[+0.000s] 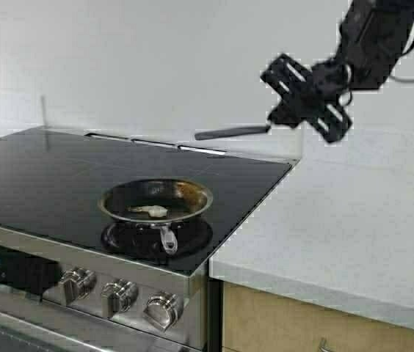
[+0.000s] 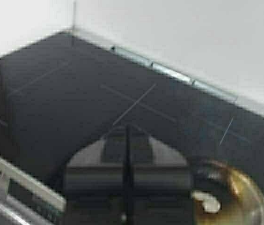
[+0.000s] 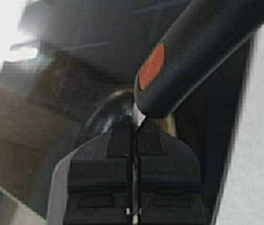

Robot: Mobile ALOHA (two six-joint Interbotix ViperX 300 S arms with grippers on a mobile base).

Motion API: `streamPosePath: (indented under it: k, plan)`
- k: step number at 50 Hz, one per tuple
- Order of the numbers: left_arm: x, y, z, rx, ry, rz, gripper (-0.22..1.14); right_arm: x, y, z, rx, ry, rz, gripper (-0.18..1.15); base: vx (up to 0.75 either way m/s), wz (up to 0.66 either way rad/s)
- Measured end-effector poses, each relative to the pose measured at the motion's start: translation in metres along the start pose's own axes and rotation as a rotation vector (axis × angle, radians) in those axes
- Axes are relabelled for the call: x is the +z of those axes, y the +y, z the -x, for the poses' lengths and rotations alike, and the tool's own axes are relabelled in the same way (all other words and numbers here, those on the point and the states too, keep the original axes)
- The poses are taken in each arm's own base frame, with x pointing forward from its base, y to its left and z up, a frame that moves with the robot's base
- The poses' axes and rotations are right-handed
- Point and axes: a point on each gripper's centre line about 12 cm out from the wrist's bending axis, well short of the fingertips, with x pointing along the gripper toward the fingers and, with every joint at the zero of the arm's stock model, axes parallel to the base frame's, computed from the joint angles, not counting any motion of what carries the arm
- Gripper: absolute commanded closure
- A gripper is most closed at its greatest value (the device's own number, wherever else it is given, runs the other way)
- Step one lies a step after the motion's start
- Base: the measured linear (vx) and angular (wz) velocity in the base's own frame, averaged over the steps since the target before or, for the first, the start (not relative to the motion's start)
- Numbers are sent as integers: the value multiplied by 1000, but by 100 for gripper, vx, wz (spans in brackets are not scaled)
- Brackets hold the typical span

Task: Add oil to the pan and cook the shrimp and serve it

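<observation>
Pan [image 1: 155,200] on stovetop [image 1: 45,172], shrimp [image 1: 150,211] inside. Right gripper [image 1: 271,126] raised behind pan, clenched on a spatula [image 1: 230,132] (dark handle). Left gripper [image 2: 127,136] near pan, fingers closed, empty.

Right arm raised high at the upper right, wrist bent, right pincer [image 1: 271,123] clamped on a dark utensil handle [image 1: 233,133] jutting sideways. Left pincer [image 2: 127,136] low at the near left, fingers pressed together, gripping nothing.

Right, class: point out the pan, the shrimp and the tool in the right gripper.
pan [image 1: 192,192]: high view, inner wall.
shrimp [image 1: 153,211]: high view, its middle.
tool [image 1: 230,132]: high view, mid-handle.
right gripper [image 1: 271,125]: high view, between fingertips.
</observation>
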Motion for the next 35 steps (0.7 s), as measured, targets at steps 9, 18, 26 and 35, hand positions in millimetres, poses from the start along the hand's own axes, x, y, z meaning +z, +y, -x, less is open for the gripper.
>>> streamPosePath:
  k: [9,18,26,35]
  plan:
    - [-14,-17,-9,-80,127,-39,88,3,14,21,30,-17,55,87,0,1]
    - [-24,-21,-19,-92,199,-61,79,5,5,36,15,-57,22,87,-1,1]
    - [-21,-23,-20,-100,170,-60,22,4,3,40,21,-72,16,87,0,0]
    - [-33,-21,-30,-91,221,-55,-13,4,2,43,31,-90,17,87,0,0]
